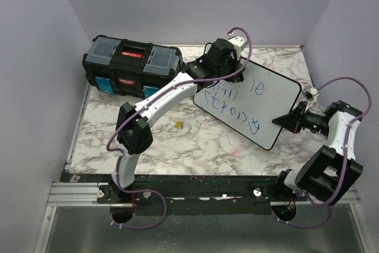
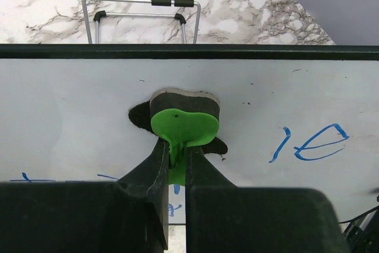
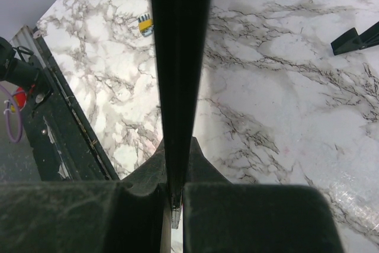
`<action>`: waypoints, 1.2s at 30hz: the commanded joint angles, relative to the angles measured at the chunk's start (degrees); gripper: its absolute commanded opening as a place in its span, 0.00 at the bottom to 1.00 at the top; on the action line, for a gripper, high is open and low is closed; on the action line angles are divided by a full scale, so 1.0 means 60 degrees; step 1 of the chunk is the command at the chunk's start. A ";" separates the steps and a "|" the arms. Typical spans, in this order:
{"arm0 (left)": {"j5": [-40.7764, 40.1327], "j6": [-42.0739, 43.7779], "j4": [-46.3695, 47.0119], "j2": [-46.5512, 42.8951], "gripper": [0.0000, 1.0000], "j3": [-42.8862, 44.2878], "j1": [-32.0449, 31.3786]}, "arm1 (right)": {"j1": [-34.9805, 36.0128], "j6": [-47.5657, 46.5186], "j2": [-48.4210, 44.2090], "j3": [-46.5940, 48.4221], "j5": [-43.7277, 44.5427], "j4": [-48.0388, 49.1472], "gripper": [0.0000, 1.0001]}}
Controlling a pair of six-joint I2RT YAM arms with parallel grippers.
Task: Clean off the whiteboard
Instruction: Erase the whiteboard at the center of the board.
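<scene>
Large flat white rectangular whiteboard (image 1: 260,102) with black rim and blue lettering: its edge is clamped in the right gripper (image 3: 176,161). Black plastic toolbox (image 1: 127,66), left of the left gripper (image 2: 176,149): lid shut, contents hidden. The left gripper pinches a green-handled felt eraser (image 2: 183,124), which rests on the board.

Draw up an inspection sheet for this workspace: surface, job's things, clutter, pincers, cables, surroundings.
Surface: marble-patterned table.
Job's things: whiteboard askew on the right side, with blue lettering on it; green-handled eraser pressed on it near its far edge.
Clutter: black toolbox at far left; small yellow object near the middle; wire stand beyond the board.
Pincers: left pincer shut on the eraser's handle; right pincer shut on the whiteboard's rim.
Cables: a purple cable loops along each arm.
Surroundings: lavender walls on three sides.
</scene>
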 commanded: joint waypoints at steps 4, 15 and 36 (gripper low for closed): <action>-0.0484 -0.0174 0.0192 -0.0148 0.00 -0.0102 -0.0614 | 0.0162 -0.0931 -0.0377 0.0025 -0.0361 -0.0179 0.01; -0.0135 -0.0180 0.0041 -0.0083 0.00 -0.0016 -0.1271 | 0.0173 -0.0931 -0.0393 0.0016 -0.0368 -0.0179 0.01; -0.0296 0.0113 -0.0420 0.0420 0.00 0.1173 -0.0743 | 0.0169 -0.0931 -0.0407 0.0010 -0.0346 -0.0179 0.01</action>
